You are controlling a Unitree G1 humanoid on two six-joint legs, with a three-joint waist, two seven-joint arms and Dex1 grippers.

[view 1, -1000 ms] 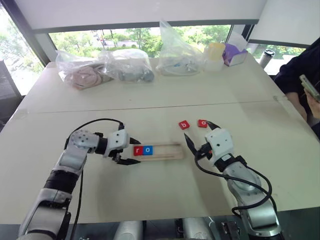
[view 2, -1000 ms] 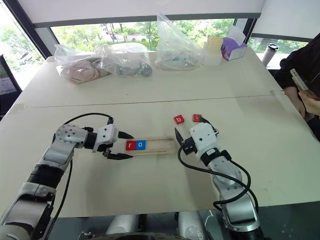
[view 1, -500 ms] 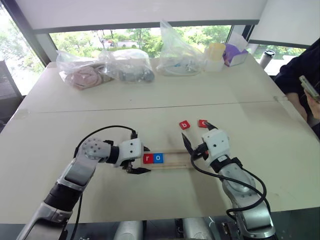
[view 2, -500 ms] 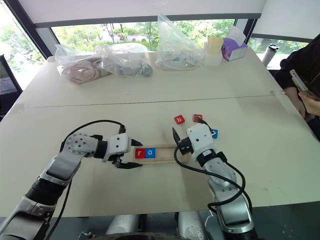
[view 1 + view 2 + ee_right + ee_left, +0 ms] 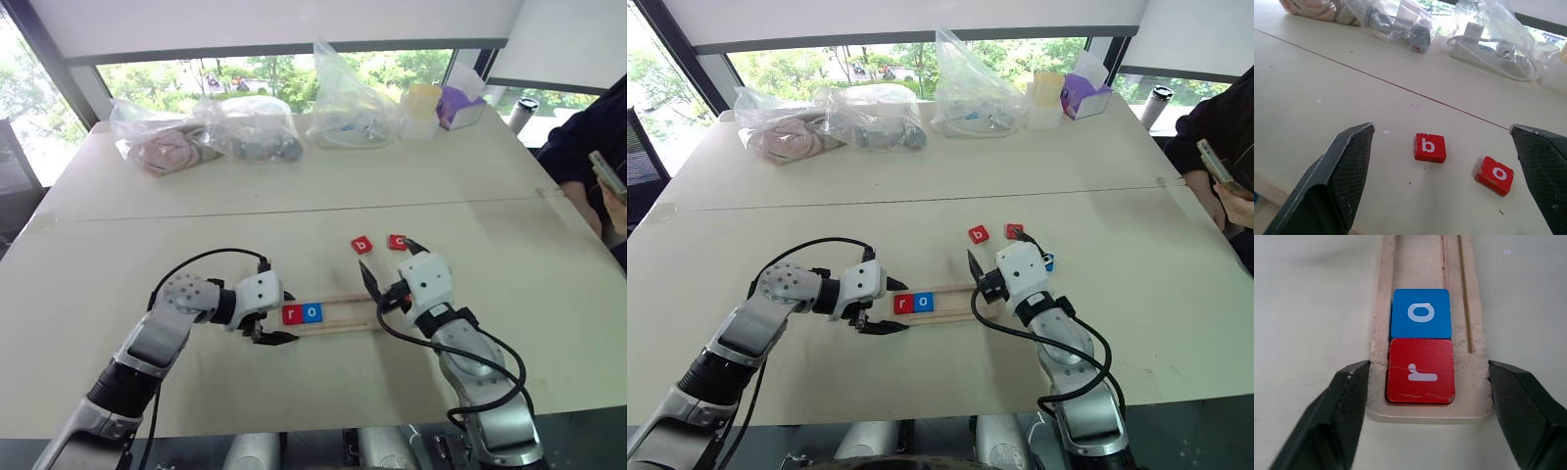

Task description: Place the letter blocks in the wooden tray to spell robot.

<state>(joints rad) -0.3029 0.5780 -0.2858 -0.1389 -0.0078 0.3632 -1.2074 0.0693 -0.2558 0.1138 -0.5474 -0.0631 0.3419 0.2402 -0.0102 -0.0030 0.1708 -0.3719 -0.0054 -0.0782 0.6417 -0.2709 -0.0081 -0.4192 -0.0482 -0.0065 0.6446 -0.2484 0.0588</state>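
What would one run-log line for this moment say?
tray: red r, blue o seated | left end effector: closed on tray end | right end effector: open, facing red b, red o on table

Red blocks [image 5: 292, 314] three, blue blocks [image 5: 312, 312] two.

Bright daylight from windows [image 5: 274, 73] behind; soft shadows; frames sharp
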